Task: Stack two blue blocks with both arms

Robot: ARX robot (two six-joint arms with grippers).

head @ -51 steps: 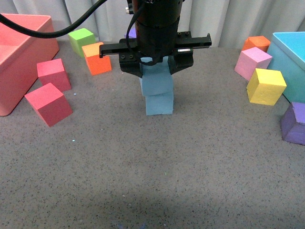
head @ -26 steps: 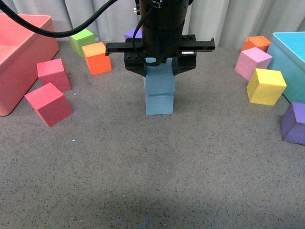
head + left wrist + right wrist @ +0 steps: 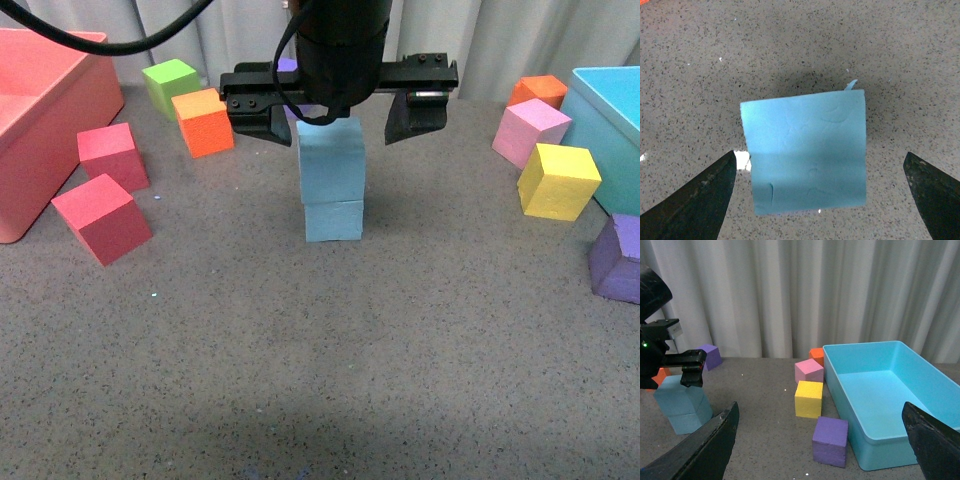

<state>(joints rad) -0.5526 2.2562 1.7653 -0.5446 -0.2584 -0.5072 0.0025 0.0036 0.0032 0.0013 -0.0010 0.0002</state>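
Observation:
Two sky-blue blocks stand stacked mid-table: the upper blue block [image 3: 330,160] rests on the lower blue block [image 3: 334,220], turned slightly off square. My left gripper [image 3: 338,122] hangs just above the stack, open, its fingers [image 3: 262,118] spread wide and clear of both sides. In the left wrist view the upper block's top [image 3: 805,150] lies between the open gripper [image 3: 820,200], touching neither finger. My right gripper [image 3: 817,450] is open and empty, off to the right and out of the front view. The stack [image 3: 682,402] shows at the far left of the right wrist view.
A red bin [image 3: 40,120], two red cubes [image 3: 112,155] [image 3: 102,217], a green cube [image 3: 170,85] and an orange cube [image 3: 203,122] lie left. A turquoise bin [image 3: 610,120] with pink [image 3: 530,130], yellow [image 3: 558,180], orange [image 3: 538,92] and purple [image 3: 620,258] cubes lies right.
My left gripper has opened its jaws wide and let go of the upper blue block. The block stays on the lower one.

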